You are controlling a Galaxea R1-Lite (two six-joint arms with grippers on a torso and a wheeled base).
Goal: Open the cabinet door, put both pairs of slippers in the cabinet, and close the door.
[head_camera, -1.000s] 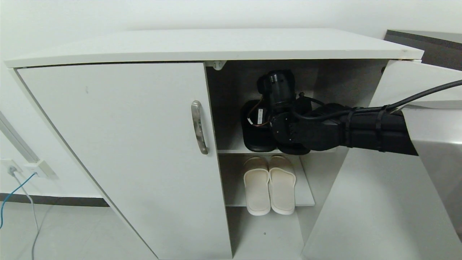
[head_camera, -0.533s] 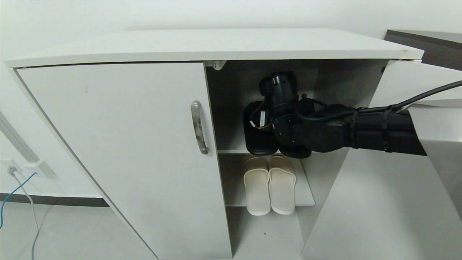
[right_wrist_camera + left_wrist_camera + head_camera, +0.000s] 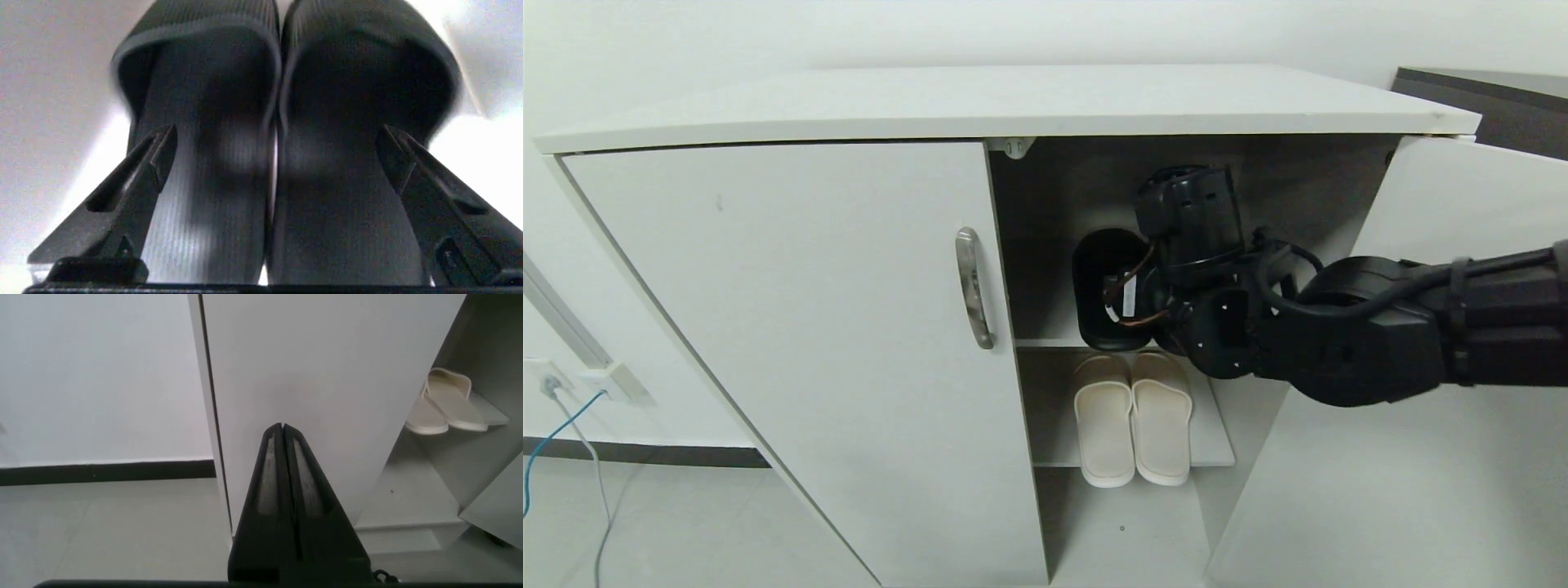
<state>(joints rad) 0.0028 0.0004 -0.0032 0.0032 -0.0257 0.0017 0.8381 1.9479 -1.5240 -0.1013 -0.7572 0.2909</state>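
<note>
A pair of black slippers (image 3: 1107,286) rests side by side on the cabinet's upper shelf. A pair of white slippers (image 3: 1133,418) lies on the shelf below, also seen in the left wrist view (image 3: 445,400). My right arm (image 3: 1339,343) reaches in through the open right door (image 3: 1380,457). My right gripper (image 3: 276,135) is open, one finger on each outer side of the black slippers (image 3: 204,163), not pressing them. My left gripper (image 3: 282,433) is shut and holds nothing, low in front of the closed left door (image 3: 310,367).
The closed left door (image 3: 792,327) carries a metal handle (image 3: 972,286). The cabinet's white top (image 3: 1013,102) overhangs the opening. A wall socket with a blue cable (image 3: 547,384) sits at the lower left above bare floor. Dark furniture (image 3: 1486,106) stands behind on the right.
My right arm has drawn back a little within the cabinet, toward me and to the right. The black slippers have stayed on the upper shelf.
</note>
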